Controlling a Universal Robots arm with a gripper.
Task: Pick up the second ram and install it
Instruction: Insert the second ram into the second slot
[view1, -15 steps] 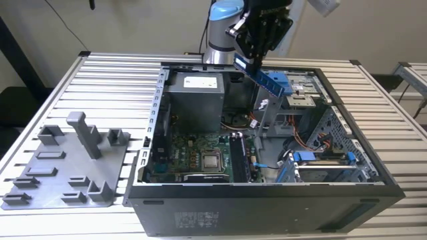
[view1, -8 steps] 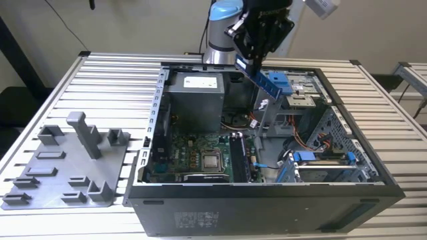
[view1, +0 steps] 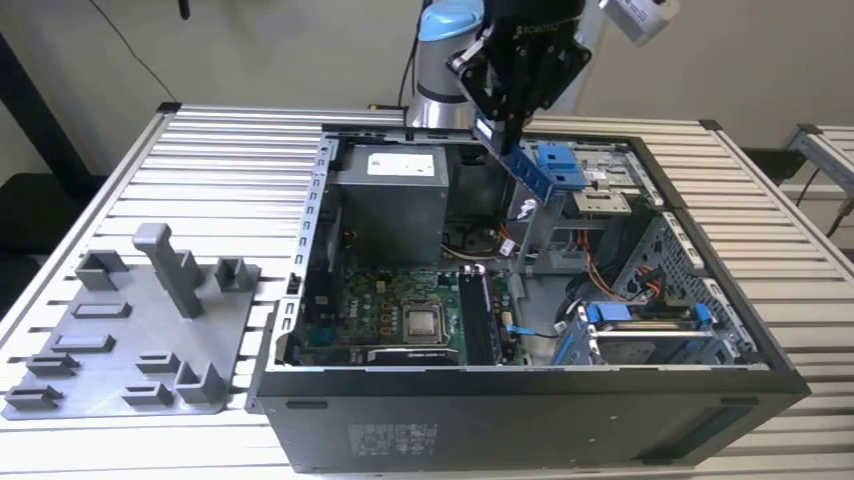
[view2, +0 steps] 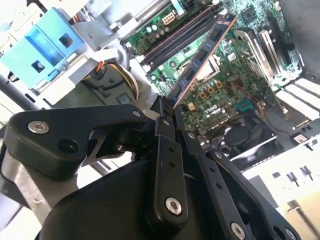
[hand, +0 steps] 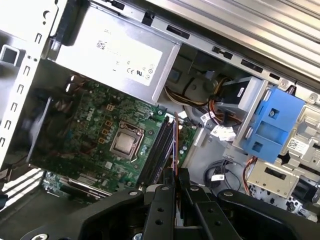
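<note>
The robot's grey arm with a light-blue joint (view1: 447, 25) comes down over the back edge of the open black computer case (view1: 387, 130). Its black gripper (view1: 499, 132) (view2: 164, 112) (hand: 175, 176) points downward. The thin black fingers (view2: 163, 132) pinch tight near the middle of the long, thin dark-blue circuit-board stick (view1: 525, 172) (view2: 202, 60), which shows on both sides of them.
</note>
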